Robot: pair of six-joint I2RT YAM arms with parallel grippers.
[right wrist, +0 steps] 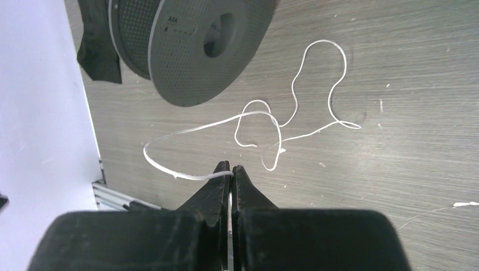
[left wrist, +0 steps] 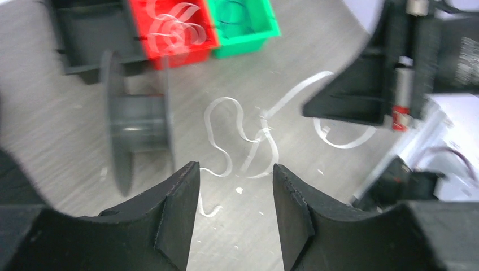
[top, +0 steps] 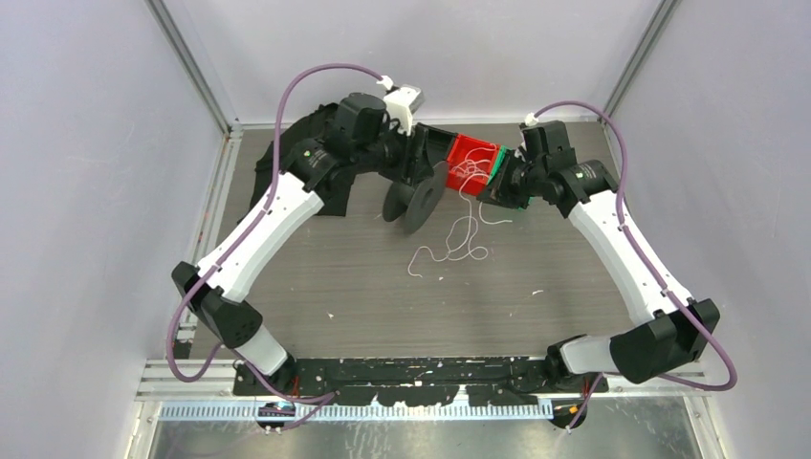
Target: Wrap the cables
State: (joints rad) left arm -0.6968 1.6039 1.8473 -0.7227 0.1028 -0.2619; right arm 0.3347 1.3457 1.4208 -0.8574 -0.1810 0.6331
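Note:
A white cable point(right wrist: 294, 116) lies in curly loops on the grey table, and one end rises to my right gripper point(right wrist: 230, 168), which is shut on it at the fingertips. In the top view that cable point(top: 449, 251) sprawls at mid-table. More white cables point(left wrist: 175, 28) lie curled in the red bin point(left wrist: 148, 51). My left gripper point(left wrist: 236, 179) hovers over the cable loops point(left wrist: 243, 138) with its jaws open and nothing between them. A grey spool point(left wrist: 135, 121) lies on its side just left of it, also in the right wrist view as the spool point(right wrist: 192, 51).
A green bin point(left wrist: 240, 25) stands beside the red one, and a dark bin point(left wrist: 85, 34) on its other side. A black cloth point(top: 296, 163) lies at the back left. The right arm's black gripper body point(left wrist: 367, 90) hangs close to my left gripper's right side.

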